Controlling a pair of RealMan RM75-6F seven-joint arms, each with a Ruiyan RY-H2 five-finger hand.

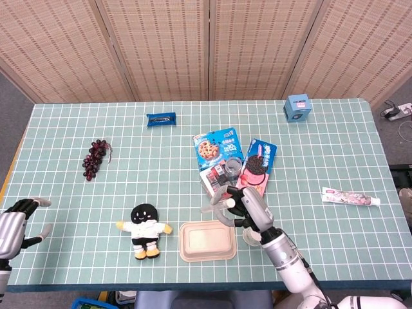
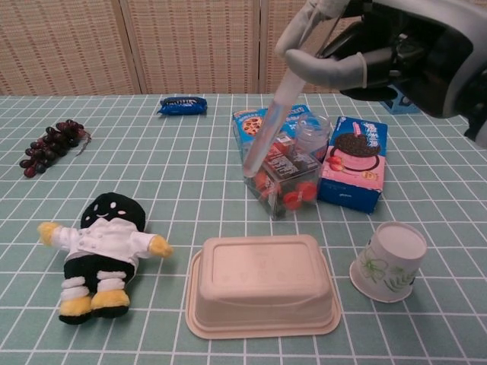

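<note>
Holding a clear plastic tube [image 2: 272, 125] in my right hand [image 1: 248, 201], fingers closed on its upper end. Long axis tilted, top right to bottom left in chest view, lower tip over the clear box of red candies [image 2: 283, 179]. Beige lidded tray [image 2: 262, 285] below, white paper cup [image 2: 389, 261] beside. My left hand [image 1: 16, 222] hangs spread and empty at the table edge.

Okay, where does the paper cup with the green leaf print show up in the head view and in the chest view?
Head view: the paper cup is mostly hidden beneath the right hand, just right of the beige tray, near the table's front edge.
Chest view: it stands upside down at the lower right, right of the tray.
Shared landmark: the pink cookie box, behind the cup in both views.
</note>
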